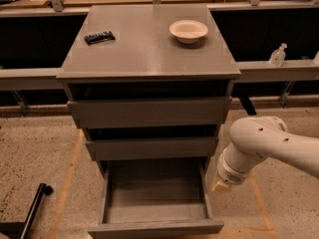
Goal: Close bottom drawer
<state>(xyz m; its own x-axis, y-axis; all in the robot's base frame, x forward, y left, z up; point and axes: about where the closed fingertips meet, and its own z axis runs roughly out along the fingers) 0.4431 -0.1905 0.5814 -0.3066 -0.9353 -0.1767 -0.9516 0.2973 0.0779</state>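
Note:
The grey cabinet (149, 59) has three drawers. The bottom drawer (155, 228) is pulled far out toward me, and its grey box interior is empty. The middle drawer (152, 147) and the top drawer (149, 111) stick out a little. My white arm (259, 143) reaches in from the right. My gripper (220, 185) shows only as a beige tip at the arm's end. It hangs just right of the bottom drawer's right side wall, near its back. Most of it is hidden behind the arm.
A cream bowl (188, 30) and a black comb-like object (99, 37) lie on the cabinet top. A clear bottle (277, 55) stands on the right ledge. A black pole (35, 205) lies on the floor at lower left. Yellow tape lines mark the floor around the cabinet.

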